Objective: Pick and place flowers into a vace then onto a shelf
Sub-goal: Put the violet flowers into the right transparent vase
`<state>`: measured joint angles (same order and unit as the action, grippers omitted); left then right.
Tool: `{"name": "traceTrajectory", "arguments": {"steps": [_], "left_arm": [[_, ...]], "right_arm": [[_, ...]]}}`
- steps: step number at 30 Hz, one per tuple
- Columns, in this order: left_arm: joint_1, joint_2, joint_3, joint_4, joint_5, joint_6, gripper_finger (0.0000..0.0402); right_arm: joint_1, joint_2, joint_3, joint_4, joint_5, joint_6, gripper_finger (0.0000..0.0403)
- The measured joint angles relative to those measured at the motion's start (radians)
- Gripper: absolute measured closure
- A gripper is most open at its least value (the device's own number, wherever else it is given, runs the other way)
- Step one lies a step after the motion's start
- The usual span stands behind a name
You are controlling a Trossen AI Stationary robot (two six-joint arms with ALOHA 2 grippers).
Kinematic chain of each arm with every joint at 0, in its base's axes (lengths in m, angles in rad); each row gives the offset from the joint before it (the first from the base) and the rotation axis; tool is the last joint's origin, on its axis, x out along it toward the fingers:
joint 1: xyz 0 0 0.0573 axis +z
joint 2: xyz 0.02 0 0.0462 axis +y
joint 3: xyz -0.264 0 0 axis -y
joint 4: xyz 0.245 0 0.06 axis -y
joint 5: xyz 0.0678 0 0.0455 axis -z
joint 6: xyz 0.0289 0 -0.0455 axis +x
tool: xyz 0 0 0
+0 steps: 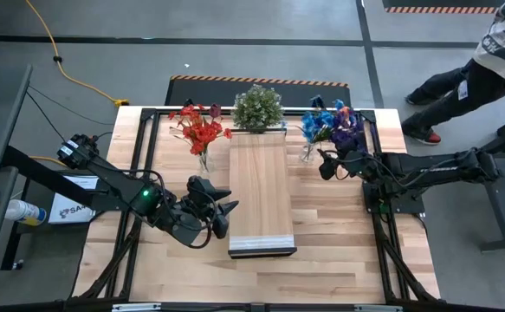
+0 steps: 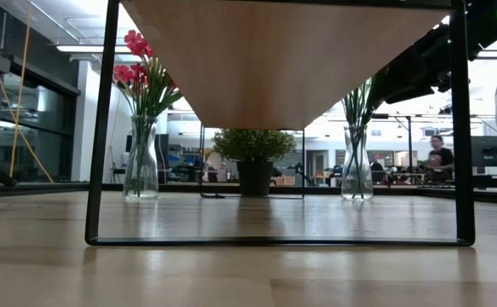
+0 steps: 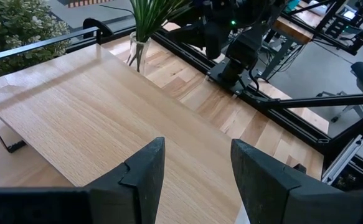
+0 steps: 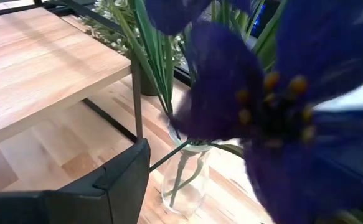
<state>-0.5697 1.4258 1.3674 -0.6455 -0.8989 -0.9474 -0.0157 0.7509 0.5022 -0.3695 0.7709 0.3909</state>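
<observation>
Flowers are already in both vases, so the step in hand looks like moving a vase up onto the shelf. Nearest the front edge of the table, the left gripper (image 1: pixel 220 211) hangs over the shelf's (image 1: pixel 261 186) left long edge near its pale front end; in the left wrist view its fingers (image 3: pixel 145 168) stand apart with only bare plank between them, holding nothing. Farther back on the right side, the right gripper (image 1: pixel 328 163) sits just beside the glass vase (image 1: pixel 308 152) with the blue and purple flowers (image 1: pixel 332 121), near the back right corner of the table. The right wrist view shows one dark finger (image 4: pixel 122 171) close to the vase body, blooms crowding the lens; jaws appear parted, no grip on the glass visible. Red flowers (image 1: pixel 198 128) stand in a second vase (image 1: pixel 203 161) by the shelf's back left corner; the potted plant (image 1: pixel 257 107) sits at the shelf's back end. Next move, by judgement: right gripper closes on the vase neck below the blooms, lifts straight up clear of the black shelf frame (image 2: pixel 103 128), then sets down on the plank; tall stems make it tippy. Hard to make out: the right gripper's second finger, hidden by the blue bloom; contact with the glass cannot be confirmed. The low view shows only the right gripper, beside the shelf underside. A person (image 1: pixel 469 82) stands off the back right corner, partly cut off.
</observation>
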Motion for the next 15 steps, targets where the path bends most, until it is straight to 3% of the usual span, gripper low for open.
{"name": "traceTrajectory", "arguments": {"steps": [15], "left_arm": [[0.000, 0.000, 0.000, 0.000, 0.000, 0.000, 0.0186]], "right_arm": [[-0.088, 0.000, 0.025, -0.006, -0.061, -0.092, 0.0136]]}}
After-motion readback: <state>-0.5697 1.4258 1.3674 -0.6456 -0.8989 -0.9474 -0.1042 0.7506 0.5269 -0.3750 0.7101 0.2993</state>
